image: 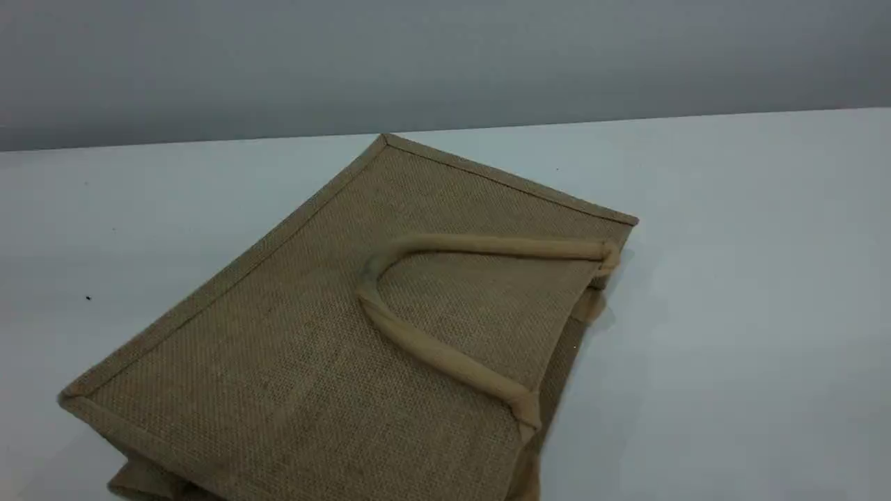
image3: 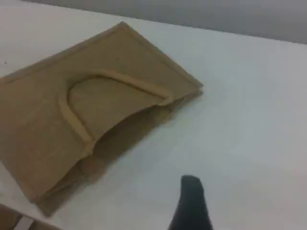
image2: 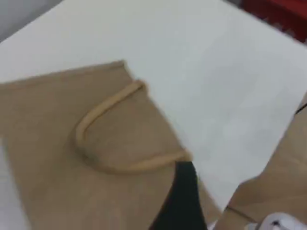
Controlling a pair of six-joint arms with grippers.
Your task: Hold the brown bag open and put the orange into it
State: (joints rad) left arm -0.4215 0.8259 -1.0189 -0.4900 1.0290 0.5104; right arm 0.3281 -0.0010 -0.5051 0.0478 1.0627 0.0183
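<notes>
White tabletop carries the tan-brown woven jute bag lying flat at near left, mouth rightward, orange fruit unseen, left gripper and right gripper both spread empty above; pinching both fabric layers together would likely keep it closed.

Brown bag: coarse open-weave jute cloth, tan, matt, rough-grained. Hem along the bag's edges: flatter, tighter-woven binding, same matt brown. Handle on the bag's upper face: beige cloth tube, smoother than the jute, softly creased. Table around the bag: white, smooth, faint sheen. Wall beyond the bag: grey, matt.
</notes>
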